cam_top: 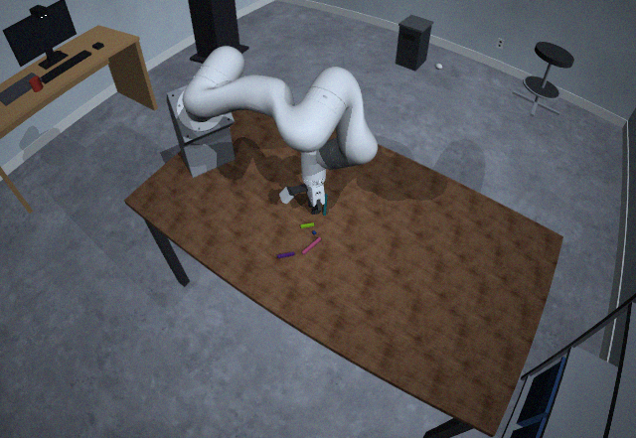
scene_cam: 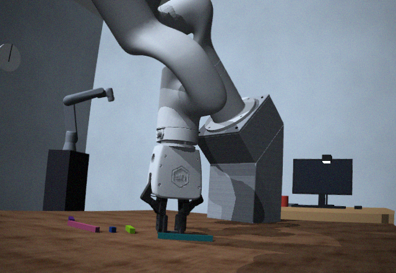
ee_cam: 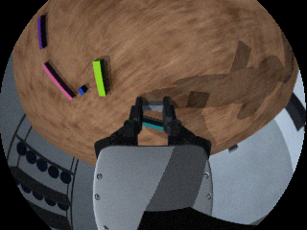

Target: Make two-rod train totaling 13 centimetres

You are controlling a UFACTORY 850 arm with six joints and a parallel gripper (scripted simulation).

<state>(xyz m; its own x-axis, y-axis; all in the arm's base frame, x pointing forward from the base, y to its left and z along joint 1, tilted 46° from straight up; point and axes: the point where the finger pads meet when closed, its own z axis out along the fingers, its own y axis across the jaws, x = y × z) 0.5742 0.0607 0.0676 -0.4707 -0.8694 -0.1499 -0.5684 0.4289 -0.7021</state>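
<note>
My gripper point(cam_top: 315, 211) point(scene_cam: 171, 228) point(ee_cam: 153, 103) is low at the table, pointing down. Its fingers are shut on a short grey rod point(ee_cam: 153, 105), one finger at each end of it. The top and exterior views do not show the grey rod clearly. The turquoise rod point(cam_top: 325, 206) point(scene_cam: 185, 237) point(ee_cam: 153, 125) lies flat close beside the fingers, roughly parallel to the grey rod but offset sideways. In the wrist view the fingers hide parts of it.
A lime rod point(cam_top: 307, 225) point(scene_cam: 130, 229) point(ee_cam: 99, 77), a small blue rod point(cam_top: 314, 232) point(scene_cam: 112, 229) point(ee_cam: 82, 90), a pink rod point(cam_top: 311, 245) point(scene_cam: 83, 226) point(ee_cam: 57, 81) and a purple rod point(cam_top: 285, 255) point(scene_cam: 71, 218) point(ee_cam: 40, 34) lie apart from the gripper on the table point(cam_top: 410, 279).
</note>
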